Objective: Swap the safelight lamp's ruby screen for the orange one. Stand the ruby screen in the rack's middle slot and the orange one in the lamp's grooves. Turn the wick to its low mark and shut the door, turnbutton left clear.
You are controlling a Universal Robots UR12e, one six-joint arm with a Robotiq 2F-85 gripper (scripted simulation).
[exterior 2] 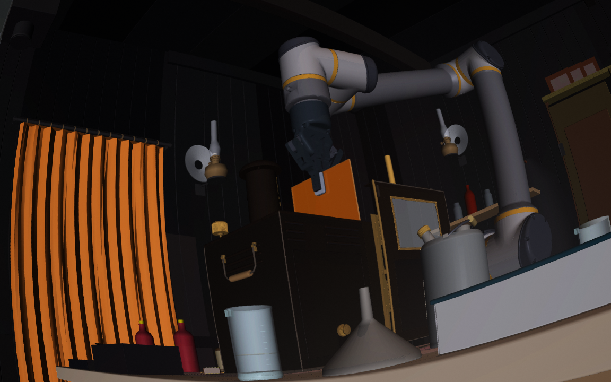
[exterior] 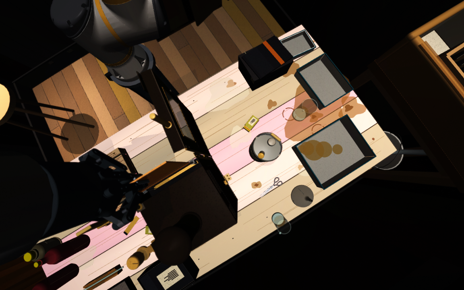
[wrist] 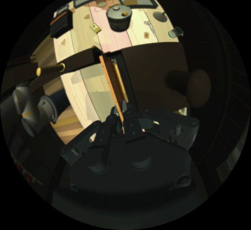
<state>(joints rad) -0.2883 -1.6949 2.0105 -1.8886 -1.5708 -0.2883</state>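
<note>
The orange screen stands edge-down over the top front of the black safelight lamp, its lower part sunk behind the lamp's top edge. My gripper is closed on the screen's upper corner, coming down from above. From the wrist camera the screen runs away from my gripper along the lamp's open front. The lamp's door stands swung open to the side with its brass knob sticking out. The black rack sits at the bench's far end with a reddish-orange strip showing in it. The brass wick knob sits on the lamp's side.
Behind the lamp hang an orange striped curtain and two wall lamps on a dark wall. On the bench are a grey can, three trays, a funnel, a beaker, scissors and red bottles.
</note>
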